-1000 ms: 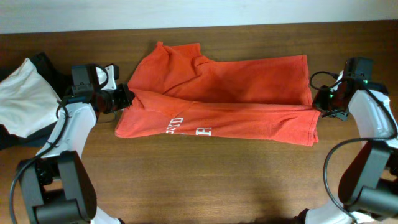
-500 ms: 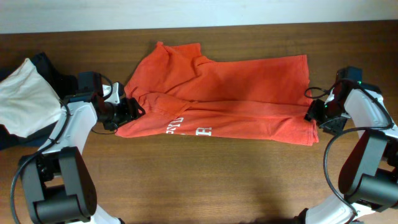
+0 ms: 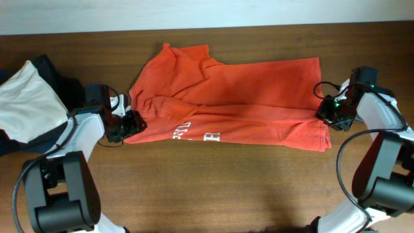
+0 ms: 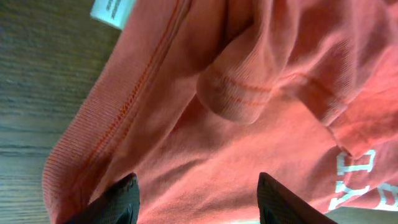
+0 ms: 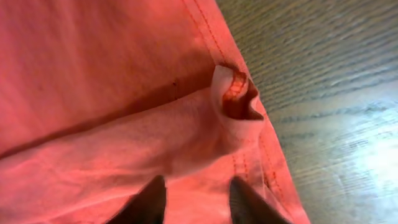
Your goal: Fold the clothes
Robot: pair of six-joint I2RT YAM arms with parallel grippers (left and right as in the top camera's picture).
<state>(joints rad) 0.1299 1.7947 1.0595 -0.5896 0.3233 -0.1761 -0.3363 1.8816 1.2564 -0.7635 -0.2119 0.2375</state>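
The orange-red T-shirt (image 3: 226, 103) lies across the table, its upper part folded down in a long crease over the white lettering (image 3: 194, 133). My left gripper (image 3: 132, 123) sits at the shirt's lower left corner. In the left wrist view it (image 4: 196, 202) is open, with both fingers (image 4: 118, 199) resting wide apart over flat fabric (image 4: 249, 124) near the collar label (image 4: 112, 9). My right gripper (image 3: 325, 113) is at the shirt's right edge. In the right wrist view it (image 5: 199, 199) stands open more narrowly over the cloth beside a curled hem (image 5: 239, 99).
A white folded garment (image 3: 26, 103) lies on a dark navy one (image 3: 55, 74) at the far left, just behind my left arm. Bare wooden table (image 3: 213, 188) runs along the front, and more of it (image 5: 336, 93) shows to the right of the shirt.
Both grippers were shut on the shirt's side edges a second ago and have since let go. The left one has moved toward the front edge, and the right has shifted slightly inward.
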